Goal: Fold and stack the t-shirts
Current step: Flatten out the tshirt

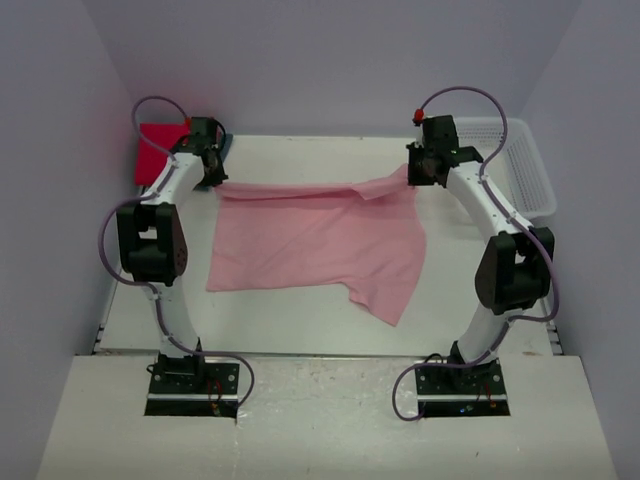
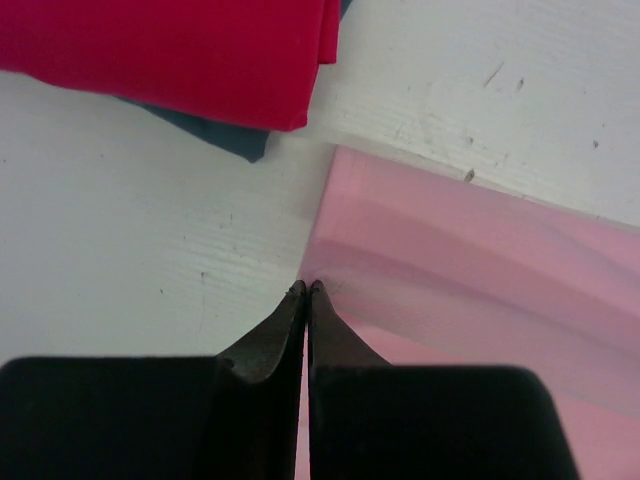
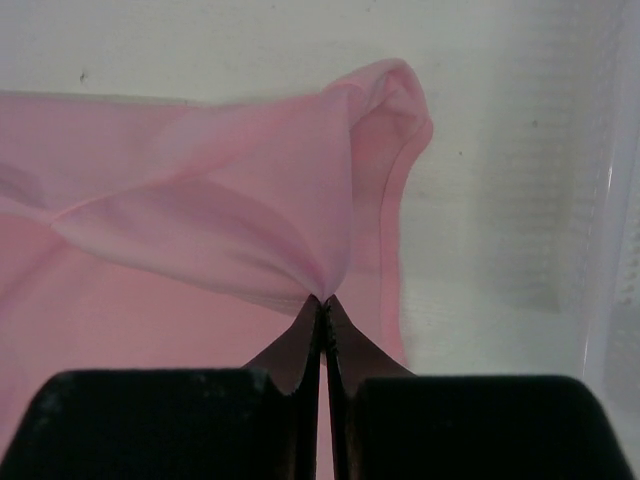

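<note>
1. Top external: pink t-shirt (image 1: 320, 245) spread centrally, far edge pulled taut.
2. Left gripper (image 2: 307, 288) clamped on one far corner; right gripper (image 3: 322, 300) clamped on the other.
3. Red t-shirt (image 2: 180, 50) lies atop teal t-shirt (image 2: 228, 135), far left.

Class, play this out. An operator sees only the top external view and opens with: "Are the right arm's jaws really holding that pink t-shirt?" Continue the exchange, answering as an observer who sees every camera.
Observer: Yes. The right wrist view shows the right jaws shut, with the pink t-shirt gathered to a pinch at their tips.
Operator: And the left jaws?
Observer: Shut too, at the shirt's very corner, with bare table just beside them.
Operator: Is the red t-shirt alone back there?
Observer: No. A dark teal t-shirt pokes out beneath the red t-shirt.
</note>
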### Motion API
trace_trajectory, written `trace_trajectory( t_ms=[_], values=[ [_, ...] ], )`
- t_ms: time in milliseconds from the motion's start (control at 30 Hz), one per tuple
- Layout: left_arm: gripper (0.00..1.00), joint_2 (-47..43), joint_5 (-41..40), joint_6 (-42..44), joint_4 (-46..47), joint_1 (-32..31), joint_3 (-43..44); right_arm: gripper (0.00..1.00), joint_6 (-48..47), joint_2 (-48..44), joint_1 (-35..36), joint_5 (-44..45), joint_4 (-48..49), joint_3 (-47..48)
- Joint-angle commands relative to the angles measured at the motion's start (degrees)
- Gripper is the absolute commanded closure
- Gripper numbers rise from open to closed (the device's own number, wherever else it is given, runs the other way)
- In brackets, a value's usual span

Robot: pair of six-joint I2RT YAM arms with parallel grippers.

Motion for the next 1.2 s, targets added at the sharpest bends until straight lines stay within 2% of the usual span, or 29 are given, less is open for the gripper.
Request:
trace_trajectory(
  t_ms=[0, 267, 467, 833, 1167],
  values=[
    [1.0, -5.9, -0.4, -1.2, 0.0, -1.2, -3.1, 1.0, 2.6, -6.9, 1.1, 1.9, -1.1, -3.4],
    [1.0, -10.3, -3.0, -0.9, -2.2, -2.7, -6.9, 1.0, 7.5, -14.2, 6.1, 5.4, -3.9, -12.3],
    [1.0, -12.1, -4.1, -0.5, -2.2, -2.7, -9.6, 1.0, 8.8, -16.2, 6.6, 5.6, -2.4, -18.1],
    [1.0, -10.4, -7.5, -2.3, -3.8, -2.7, -12.3, 1.0, 9.1, -12.3, 6.7, 5.1, -2.1, -18.9],
    [1.0, -11.1, -5.7, -3.5, -3.4, -2.7, -11.3, 1.0, 8.7, -13.4, 6.8, 6.7, -0.9, -18.1]
  ],
)
